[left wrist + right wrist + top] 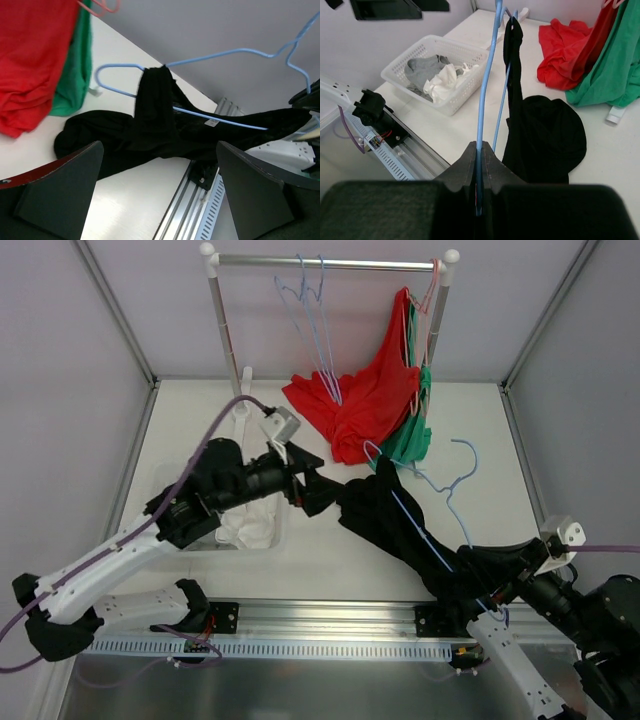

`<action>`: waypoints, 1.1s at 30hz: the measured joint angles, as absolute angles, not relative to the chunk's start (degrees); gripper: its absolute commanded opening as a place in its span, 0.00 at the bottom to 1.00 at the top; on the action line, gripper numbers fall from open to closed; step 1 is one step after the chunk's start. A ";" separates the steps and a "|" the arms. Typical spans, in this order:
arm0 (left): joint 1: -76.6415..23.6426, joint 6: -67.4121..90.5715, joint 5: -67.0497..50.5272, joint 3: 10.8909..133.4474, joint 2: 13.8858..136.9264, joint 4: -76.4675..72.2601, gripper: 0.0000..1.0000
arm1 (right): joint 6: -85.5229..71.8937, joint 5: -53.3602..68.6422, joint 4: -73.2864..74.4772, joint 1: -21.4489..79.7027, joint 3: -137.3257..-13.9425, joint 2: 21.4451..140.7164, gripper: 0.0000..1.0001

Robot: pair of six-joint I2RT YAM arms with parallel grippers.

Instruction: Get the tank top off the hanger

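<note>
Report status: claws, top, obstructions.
Left claw open near black fabric tank top. Right claw shut on blue wire hanger, top still on. Red garment, green garment behind.

The black tank top [385, 515] on the blue wire hanger [488, 75] lies right of the white plastic basket [447, 104], before the red garment [350, 405].

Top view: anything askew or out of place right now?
Yes. The red garment sags from the rail, its lower part heaped on the table. The black tank top hangs on the blue hanger by a strap, the rest slumped on the table.
</note>
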State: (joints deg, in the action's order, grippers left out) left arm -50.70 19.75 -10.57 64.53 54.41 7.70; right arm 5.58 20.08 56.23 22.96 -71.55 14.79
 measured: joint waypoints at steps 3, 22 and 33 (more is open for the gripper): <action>-56.53 18.35 -7.38 65.91 60.97 4.25 0.96 | 4.71 20.84 54.61 22.96 -70.59 12.75 0.00; -63.40 12.69 8.21 71.46 75.35 -4.95 0.19 | 3.60 25.98 51.00 22.96 -70.59 11.66 0.00; -63.42 12.40 16.25 68.86 71.70 -5.06 0.00 | 4.84 26.52 49.60 22.96 -68.14 11.66 0.00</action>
